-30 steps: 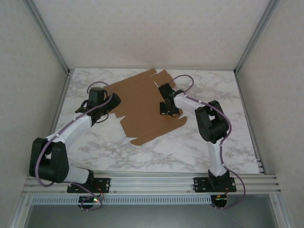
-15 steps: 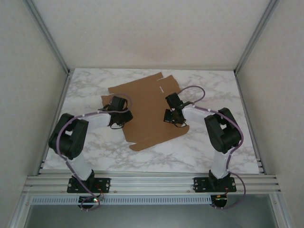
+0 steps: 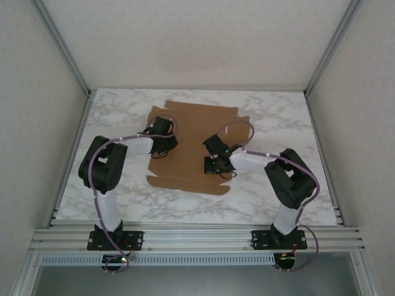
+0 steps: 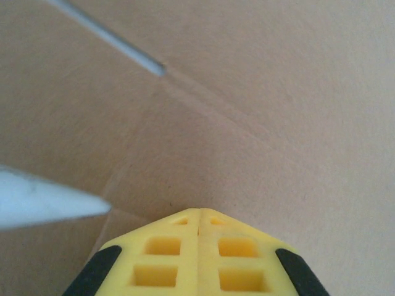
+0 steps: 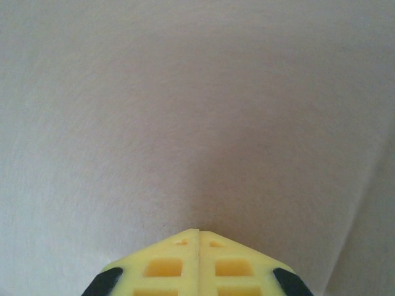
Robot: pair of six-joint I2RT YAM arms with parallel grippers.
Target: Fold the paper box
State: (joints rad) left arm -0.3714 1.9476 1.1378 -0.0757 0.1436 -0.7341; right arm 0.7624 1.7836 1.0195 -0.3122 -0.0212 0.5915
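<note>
1. Along the table's (image 3: 80, 185) left edge, bare marble, with the left arm (image 3: 105, 172) rising from the near edge and bending in toward the middle.
2. Next, the left gripper (image 3: 162, 139), down on the left part of the paper box (image 3: 191, 126), nearer the table's far edge than its near one.
3. In the left wrist view, yellow fingers (image 4: 163, 246) pressed together along one seam, tip right at the brown cardboard (image 4: 278, 92). Creases (image 4: 203, 117) running out ahead of the tip, a thin pale slit (image 4: 108, 37) up at the left, and a pale wedge (image 4: 43, 200) at the left border.
4. Across the middle, the paper box as a flat, unfolded sheet on the table, spread over its centre and about halfway across. Far side of the sheet near the table's far edge without reaching it, with tabs and notches around the outline.
5. Right of centre, the right gripper (image 3: 215, 161), down on the near-right part of the sheet, close to the sheet's near side.
6. In the right wrist view, fingers (image 5: 234, 266) closed on each other, tip right at plain cardboard (image 5: 185, 92), and a faint crease (image 5: 370, 179) at the right.
7. Toward the table's right edge, the right arm (image 3: 290, 185), then bare marble.
</note>
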